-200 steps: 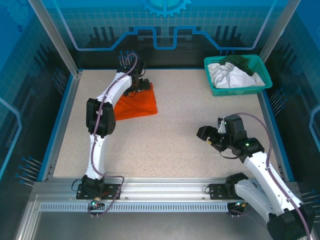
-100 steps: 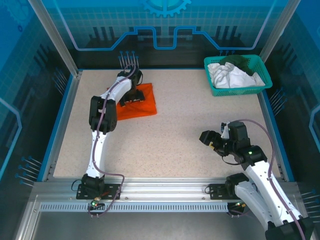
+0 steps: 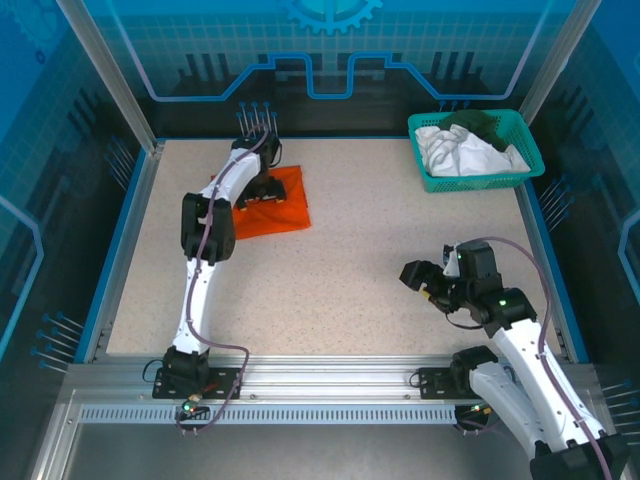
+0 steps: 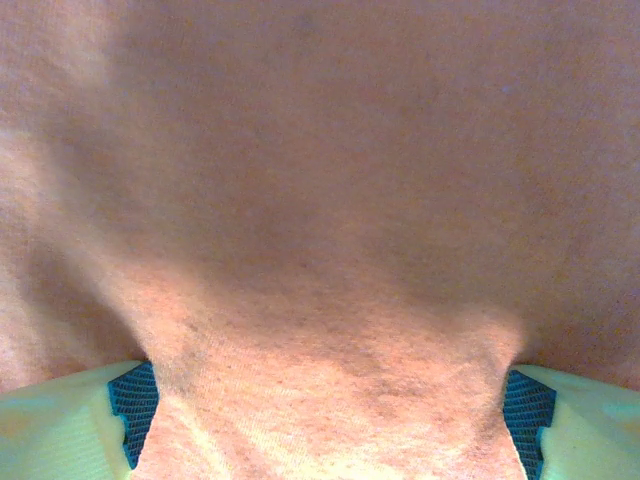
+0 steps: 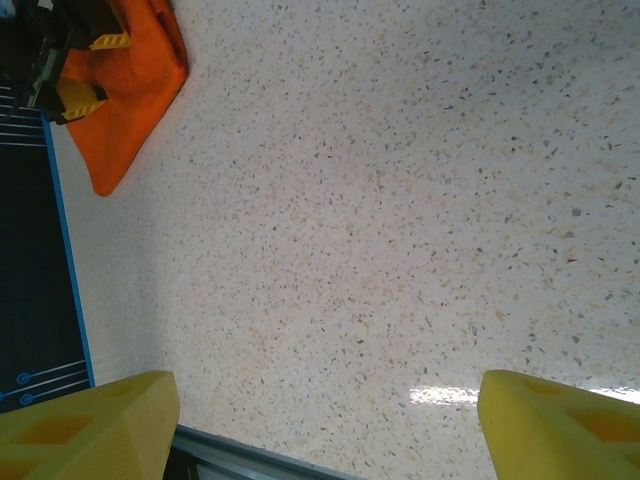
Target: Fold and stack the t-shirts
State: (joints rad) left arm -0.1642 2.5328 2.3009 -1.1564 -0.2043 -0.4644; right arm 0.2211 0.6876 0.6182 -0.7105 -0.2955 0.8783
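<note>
Hovering over bare tabletop close to the near right corner of the speckled beige table (image 3: 350, 260), the right gripper (image 3: 412, 276) points toward the middle. Its two yellow fingers (image 5: 90, 420) are spread wide with nothing between them, and only bare tabletop lies below.

From the near left corner, the left arm stretches most of the way across the table to the far left area. There the left gripper (image 3: 262, 190) is lowered onto a bright orange soft fabric t-shirt (image 3: 285, 208). In the wrist view its pale fingers (image 4: 60, 420) sit far apart at either side, tips against the cloth. A low swell of orange fabric lies between them, but nothing looks pinched. The gripper seems to be pressing or letting go rather than holding.

The orange t-shirt lies flat as a compact, roughly square packet near the far edge, left of centre, and it looks folded.

In the far right corner sits a teal plastic mesh basket (image 3: 478, 183). Inside it a crumpled white fabric t-shirt (image 3: 450, 150) lies heaped, with a dark green fabric t-shirt (image 3: 480, 122) bunched at the back.

Judging progress, one shirt appears finished and forms the start of the stack. The white and dark green shirts are yet to be taken out, folded and stacked on the orange one, so most of the work remains.
</note>
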